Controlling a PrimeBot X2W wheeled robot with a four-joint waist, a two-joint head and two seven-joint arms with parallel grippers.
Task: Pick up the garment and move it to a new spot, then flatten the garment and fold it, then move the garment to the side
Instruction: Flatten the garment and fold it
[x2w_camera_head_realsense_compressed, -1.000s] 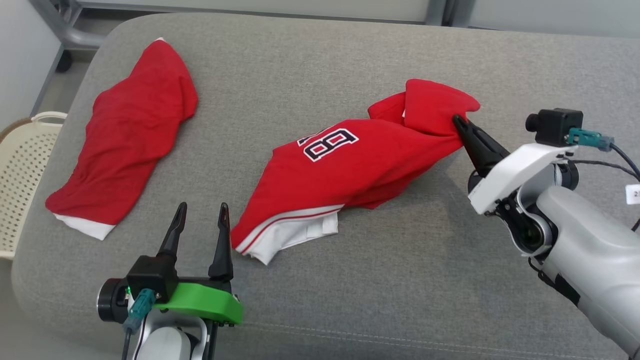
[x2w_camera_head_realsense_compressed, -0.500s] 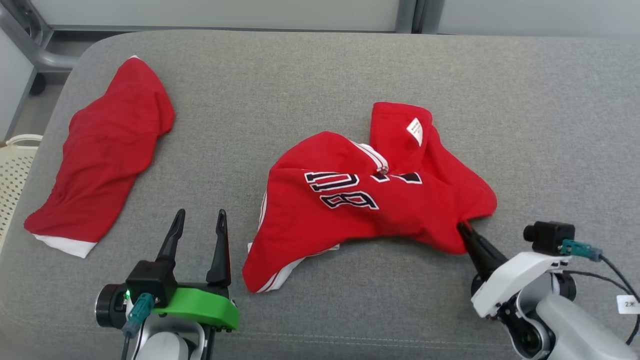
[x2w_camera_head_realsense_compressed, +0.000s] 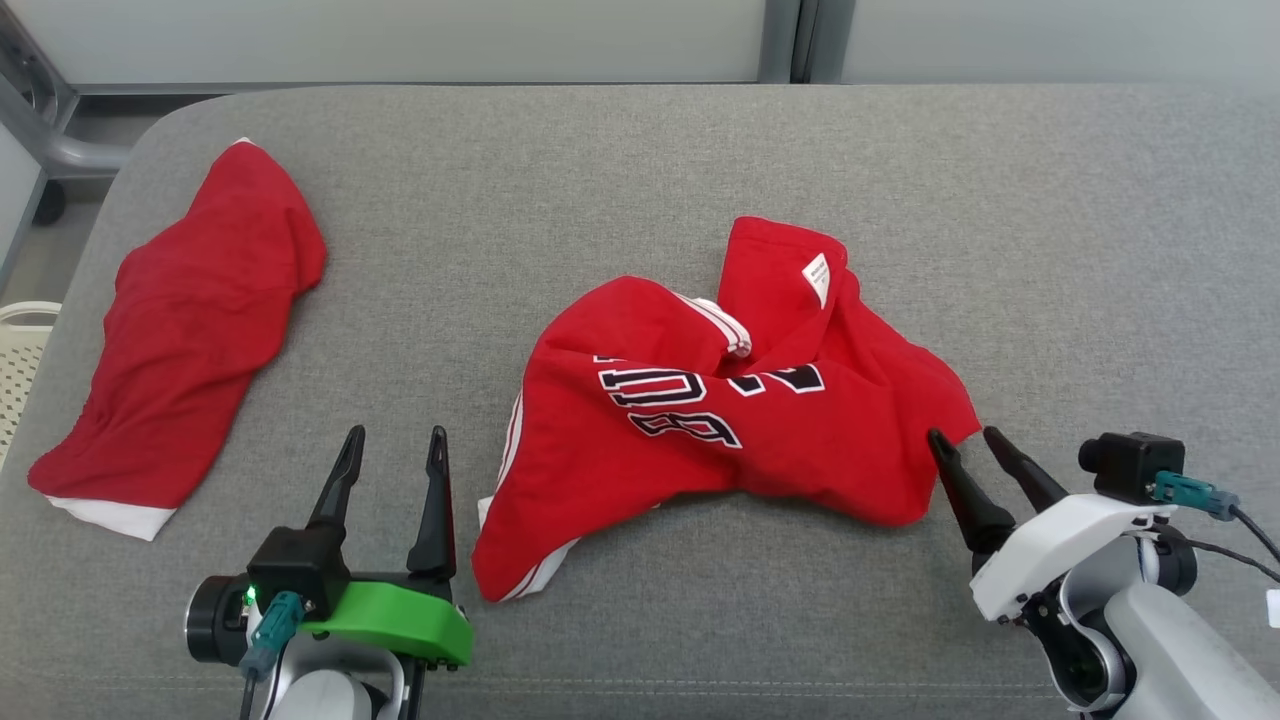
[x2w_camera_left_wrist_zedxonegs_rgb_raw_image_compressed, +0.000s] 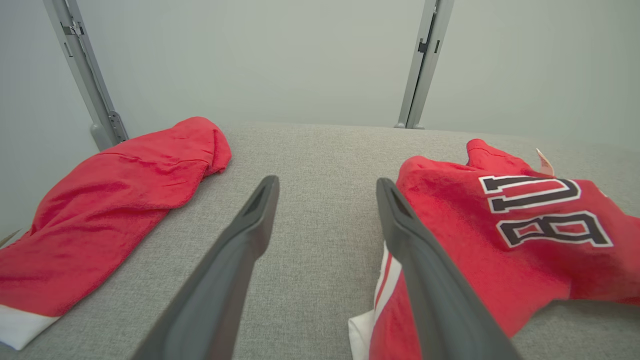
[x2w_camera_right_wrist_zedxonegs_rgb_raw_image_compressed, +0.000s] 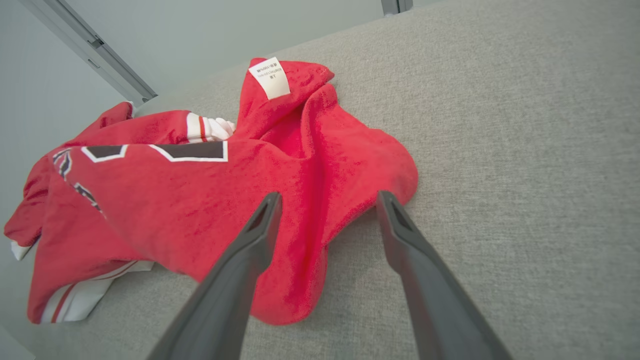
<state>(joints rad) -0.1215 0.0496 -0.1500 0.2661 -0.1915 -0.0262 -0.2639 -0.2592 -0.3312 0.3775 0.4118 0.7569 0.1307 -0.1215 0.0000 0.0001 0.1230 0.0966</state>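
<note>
While my right tool (x2w_camera_head_realsense_compressed: 961, 434) stands spread and clamps nothing, its two dark fingers sit at the right-hand corner of the red garment (x2w_camera_head_realsense_compressed: 720, 420), with loose cloth lying between them. The garment lies crumpled near the middle of the grey tabletop (x2w_camera_head_realsense_compressed: 600, 150), its black-and-white letters facing up and a white label (x2w_camera_head_realsense_compressed: 816, 277) showing on the far fold. My left tool (x2w_camera_head_realsense_compressed: 396, 432) is released too, just left of the garment's white-striped hem. A second red garment (x2w_camera_head_realsense_compressed: 185, 330) lies well apart on my left.

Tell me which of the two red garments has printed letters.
The crumpled garment at centre, by the right gripper; the left garment is plain red.
</note>
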